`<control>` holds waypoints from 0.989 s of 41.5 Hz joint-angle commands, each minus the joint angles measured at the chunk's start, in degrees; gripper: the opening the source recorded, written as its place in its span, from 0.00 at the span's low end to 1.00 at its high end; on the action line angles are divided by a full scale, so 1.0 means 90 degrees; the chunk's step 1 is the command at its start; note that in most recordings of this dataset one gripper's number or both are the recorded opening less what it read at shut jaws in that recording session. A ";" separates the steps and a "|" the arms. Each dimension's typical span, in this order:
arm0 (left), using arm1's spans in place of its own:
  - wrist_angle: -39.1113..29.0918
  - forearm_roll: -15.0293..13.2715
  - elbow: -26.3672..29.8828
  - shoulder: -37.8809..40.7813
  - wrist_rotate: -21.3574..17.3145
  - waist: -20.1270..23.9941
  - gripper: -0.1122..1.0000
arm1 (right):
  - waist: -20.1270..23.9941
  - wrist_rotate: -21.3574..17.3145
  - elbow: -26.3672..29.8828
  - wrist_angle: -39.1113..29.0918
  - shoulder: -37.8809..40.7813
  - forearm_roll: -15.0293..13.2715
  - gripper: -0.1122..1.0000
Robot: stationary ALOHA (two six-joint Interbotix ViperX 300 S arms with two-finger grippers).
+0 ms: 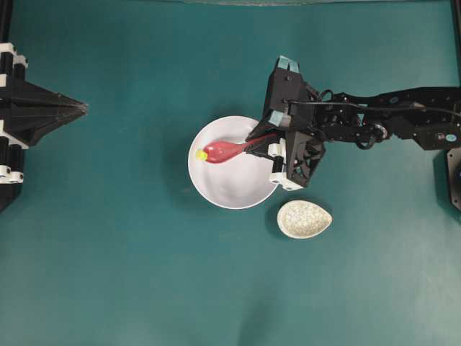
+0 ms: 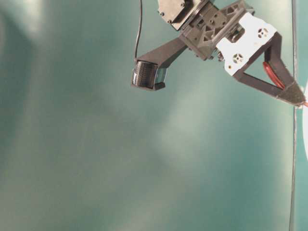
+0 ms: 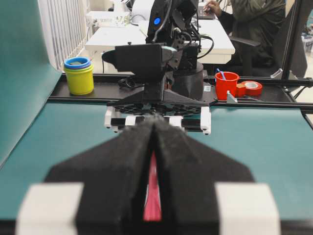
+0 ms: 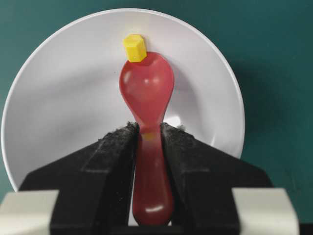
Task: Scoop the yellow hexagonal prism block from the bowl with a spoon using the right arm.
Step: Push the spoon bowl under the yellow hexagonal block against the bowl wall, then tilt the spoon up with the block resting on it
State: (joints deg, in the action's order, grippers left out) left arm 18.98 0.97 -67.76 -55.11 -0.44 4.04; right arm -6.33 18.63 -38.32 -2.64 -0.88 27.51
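The white bowl (image 1: 232, 189) sits mid-table. My right gripper (image 1: 253, 144) reaches over its right rim, shut on the handle of the red-pink spoon (image 1: 225, 151). In the right wrist view the handle is pinched between the black fingers (image 4: 115, 147), and the scoop (image 4: 146, 88) points away over the bowl's floor (image 4: 63, 98). The yellow hexagonal prism block (image 4: 134, 47) rests at the very tip of the scoop, touching its far edge. From overhead the block (image 1: 202, 154) lies near the bowl's left side. My left gripper (image 1: 83, 108) is shut at the table's left edge, holding nothing.
A small speckled beige spoon rest (image 1: 304, 219) lies just right of and below the bowl. The right arm (image 1: 389, 122) stretches in from the right edge. The table-level view shows the right gripper (image 2: 297, 98) tilted down with the spoon's handle (image 2: 273, 74).
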 commanded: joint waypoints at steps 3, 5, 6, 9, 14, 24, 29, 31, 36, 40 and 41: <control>0.0039 0.0010 0.0068 0.0059 0.0000 0.0020 0.13 | 0.0068 0.0000 -0.0029 0.0244 -0.0205 0.0020 0.32; 0.0039 0.0010 0.0068 0.0059 0.0000 0.0020 0.13 | 0.0088 0.0000 -0.0059 0.0313 -0.0205 0.0029 0.32; 0.0039 0.0010 0.0068 0.0059 0.0000 0.0020 0.13 | 0.0098 0.0000 -0.0078 0.0361 -0.0205 0.0039 0.32; 0.0039 0.0010 0.0068 0.0059 0.0000 0.0020 0.13 | 0.0127 0.0000 -0.0137 0.0488 -0.0205 0.0059 0.32; 0.0039 0.0010 0.0068 0.0059 0.0000 0.0020 0.13 | 0.0156 0.0000 -0.0225 0.0654 -0.0205 0.0127 0.32; 0.0049 0.0010 0.0068 0.0059 0.0000 0.0020 0.13 | 0.0283 0.0000 -0.0361 0.0889 -0.0146 0.0215 0.32; 0.0049 0.0010 0.0059 0.0059 0.0000 0.0020 0.13 | 0.0352 0.0000 -0.0342 0.0928 -0.0039 0.0234 0.32; 0.0049 0.0010 0.0068 0.0059 0.0000 0.0020 0.13 | 0.0381 0.0000 -0.0332 0.0947 0.0010 0.0244 0.32; 0.0049 0.0010 0.0068 0.0059 0.0000 0.0020 0.13 | 0.0430 0.0000 -0.0303 0.1006 0.0127 0.0283 0.32; 0.0049 0.0010 0.0068 0.0059 0.0000 0.0020 0.13 | 0.0459 0.0000 -0.0303 0.1064 0.0186 0.0312 0.32; 0.0049 0.0010 0.0068 0.0059 0.0000 0.0020 0.13 | 0.0459 0.0000 -0.0303 0.1084 0.0195 0.0322 0.32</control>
State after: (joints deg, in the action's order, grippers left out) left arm 18.90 0.97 -67.68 -55.11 -0.44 4.04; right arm -2.37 18.72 -42.01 6.24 1.41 29.97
